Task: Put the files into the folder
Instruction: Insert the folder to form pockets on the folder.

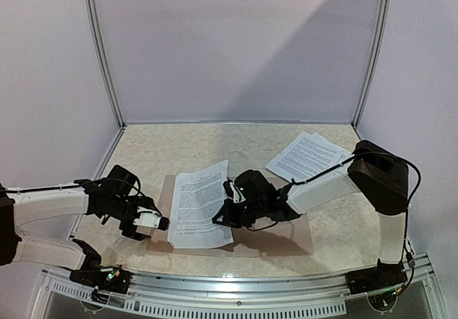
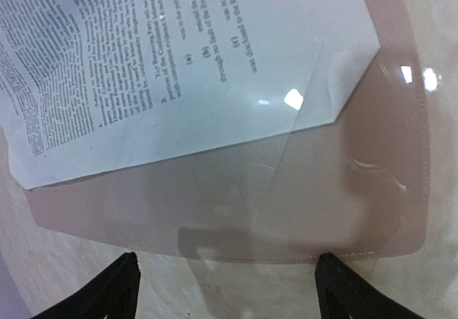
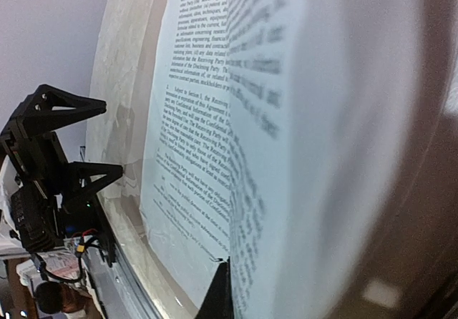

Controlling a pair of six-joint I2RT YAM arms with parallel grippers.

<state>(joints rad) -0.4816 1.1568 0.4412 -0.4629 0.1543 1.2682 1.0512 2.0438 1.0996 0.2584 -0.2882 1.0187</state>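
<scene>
Now: L gripper spread; R gripper pinches sheet, 2nd finger hidden.

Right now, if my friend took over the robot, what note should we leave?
Left gripper: open, empty, at the folder's left edge.
Right gripper: shut, seemingly on the right edge of the sheet, which curls up.
Folder: open flat on the table.
Sheet: lies on the folder's left part; I can't tell whether it is under the clear sleeve.
Other sheets: on the table behind the folder, to the right.
Done: one sheet on the folder.
Left: settle that sheet, then bring the others in.
</scene>
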